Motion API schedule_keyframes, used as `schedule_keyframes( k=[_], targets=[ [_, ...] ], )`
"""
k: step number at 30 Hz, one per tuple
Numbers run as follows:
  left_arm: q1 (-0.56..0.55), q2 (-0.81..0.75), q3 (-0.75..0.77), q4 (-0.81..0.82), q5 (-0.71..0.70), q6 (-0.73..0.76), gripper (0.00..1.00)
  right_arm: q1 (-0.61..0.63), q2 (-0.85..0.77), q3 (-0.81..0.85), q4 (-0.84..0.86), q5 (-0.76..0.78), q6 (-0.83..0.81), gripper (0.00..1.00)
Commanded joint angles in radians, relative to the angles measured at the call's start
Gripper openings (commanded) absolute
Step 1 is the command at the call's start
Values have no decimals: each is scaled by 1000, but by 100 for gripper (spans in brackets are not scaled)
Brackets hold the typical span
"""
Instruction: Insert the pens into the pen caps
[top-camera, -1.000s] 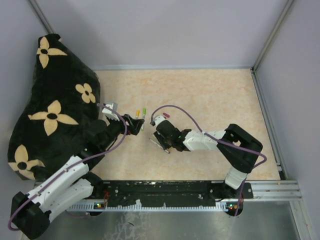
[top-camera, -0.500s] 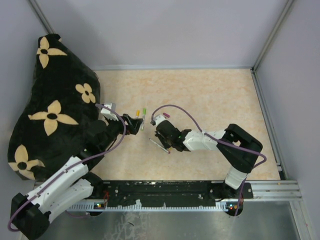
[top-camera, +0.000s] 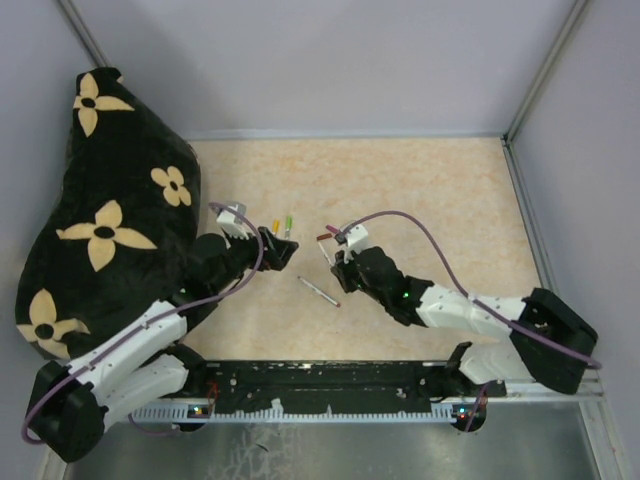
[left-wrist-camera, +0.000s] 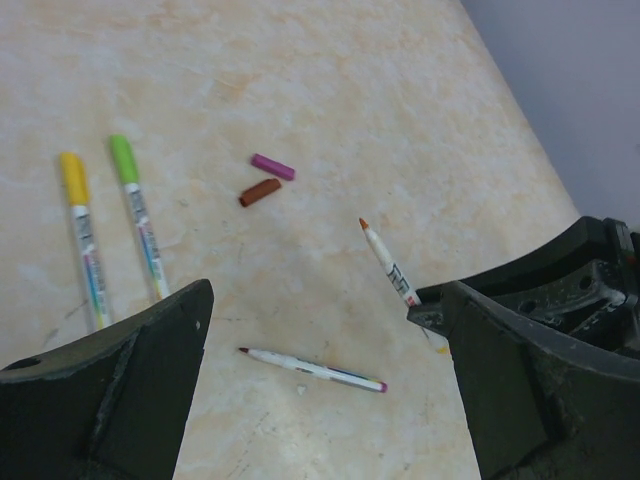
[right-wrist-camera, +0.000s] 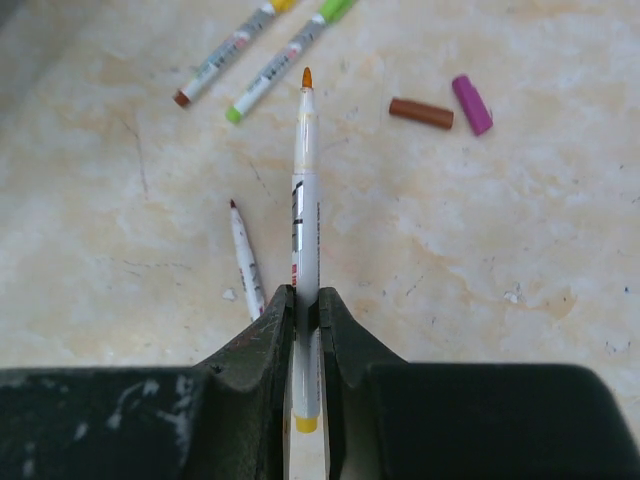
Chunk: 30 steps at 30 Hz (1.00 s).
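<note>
My right gripper (right-wrist-camera: 303, 305) is shut on a white pen with an orange tip (right-wrist-camera: 305, 180) and holds it pointing toward the caps; it also shows in the left wrist view (left-wrist-camera: 390, 268). A second uncapped pen (left-wrist-camera: 312, 369) with a dark red tip lies on the table between the grippers (top-camera: 319, 291). The dark red cap (right-wrist-camera: 421, 113) and the magenta cap (right-wrist-camera: 472, 104) lie side by side, loose. A yellow-capped pen (left-wrist-camera: 82, 240) and a green-capped pen (left-wrist-camera: 140, 225) lie parallel further left. My left gripper (left-wrist-camera: 320, 300) is open and empty above the lying pen.
A black bag with cream flowers (top-camera: 100, 210) fills the left side of the table. Grey walls enclose the table (top-camera: 450, 200) at the back and right. The two grippers (top-camera: 280, 252) (top-camera: 338, 262) sit close together near the table's middle.
My right gripper has lifted the orange-tipped pen off the table and shifted back and right; its arm swung out to the right. The left gripper edged slightly toward the middle.
</note>
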Motion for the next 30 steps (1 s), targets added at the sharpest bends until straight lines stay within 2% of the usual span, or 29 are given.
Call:
schedule_keyframes(
  k=[1,4,9,18,24,30],
  targets=[
    [-5,74,-5,229,217,-80,100,-2,-122,-59,194,-22,9,0],
    [-33,144,-9,346,259,-104,100,-3,-174,-79,212,-40,19,0],
    [-97,256,43,397,241,-97,98,-3,-245,-124,261,-55,28,0],
    [-152,386,79,508,232,-138,83,-3,-336,-169,276,-75,8,0],
    [-158,408,75,574,212,-160,69,-3,-359,-185,277,-90,2,0],
    [-166,431,74,620,233,-174,43,-3,-364,-200,289,-94,7,0]
  ],
)
